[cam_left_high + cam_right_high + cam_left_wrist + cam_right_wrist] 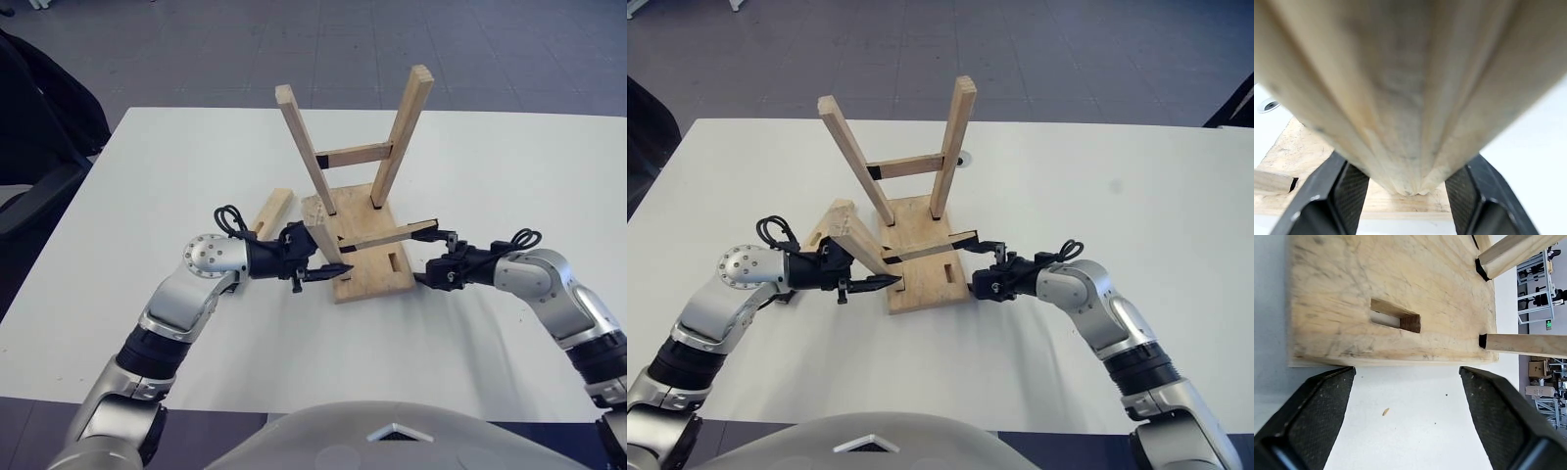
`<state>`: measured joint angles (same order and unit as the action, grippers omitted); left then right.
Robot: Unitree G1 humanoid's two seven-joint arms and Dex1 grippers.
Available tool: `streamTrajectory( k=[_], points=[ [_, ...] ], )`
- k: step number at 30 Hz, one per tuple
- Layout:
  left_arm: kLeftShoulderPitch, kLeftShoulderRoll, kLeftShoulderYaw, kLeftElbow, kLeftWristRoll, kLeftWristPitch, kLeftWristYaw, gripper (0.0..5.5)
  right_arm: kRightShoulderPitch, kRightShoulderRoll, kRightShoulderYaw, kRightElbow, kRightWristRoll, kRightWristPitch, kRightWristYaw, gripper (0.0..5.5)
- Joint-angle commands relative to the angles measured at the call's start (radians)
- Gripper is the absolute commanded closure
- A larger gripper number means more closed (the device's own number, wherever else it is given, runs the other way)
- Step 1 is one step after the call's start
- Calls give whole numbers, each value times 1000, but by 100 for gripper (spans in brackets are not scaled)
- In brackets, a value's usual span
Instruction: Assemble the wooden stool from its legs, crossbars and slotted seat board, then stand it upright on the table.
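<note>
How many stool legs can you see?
4. A left leg and a right leg stand in the board; a third leg is in the left gripper; a fourth leg lies on the table beside the board.

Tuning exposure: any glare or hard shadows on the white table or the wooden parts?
Left eye view: white table evenly lit, no glare, faint soft shadow at the pale slotted wooden seat board. Right wrist view: the board's slot shaded at one end. Left wrist view: the pale wooden leg is dim down its middle.
</note>
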<state>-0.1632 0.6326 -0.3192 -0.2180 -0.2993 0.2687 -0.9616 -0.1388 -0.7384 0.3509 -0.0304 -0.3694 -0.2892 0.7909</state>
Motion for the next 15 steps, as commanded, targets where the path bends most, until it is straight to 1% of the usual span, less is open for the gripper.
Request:
streamTrajectory(
  k=[1, 7, 12, 15],
  points=[
    [91, 63, -50, 49, 134, 79, 57, 344, 33, 37, 25, -86, 34, 28, 22, 157],
    [158, 64, -75, 32, 145, 94, 116, 344, 63, 44, 34, -106, 30, 59, 24, 157],
    [165, 67, -101, 39, 170, 83, 137, 344, 40, 60, 37, -62, 28, 60, 19, 157],
    [164, 62, -104, 43, 169, 65, 138, 344, 28, 85, 42, -93, 49, 67, 26, 157]
  ],
)
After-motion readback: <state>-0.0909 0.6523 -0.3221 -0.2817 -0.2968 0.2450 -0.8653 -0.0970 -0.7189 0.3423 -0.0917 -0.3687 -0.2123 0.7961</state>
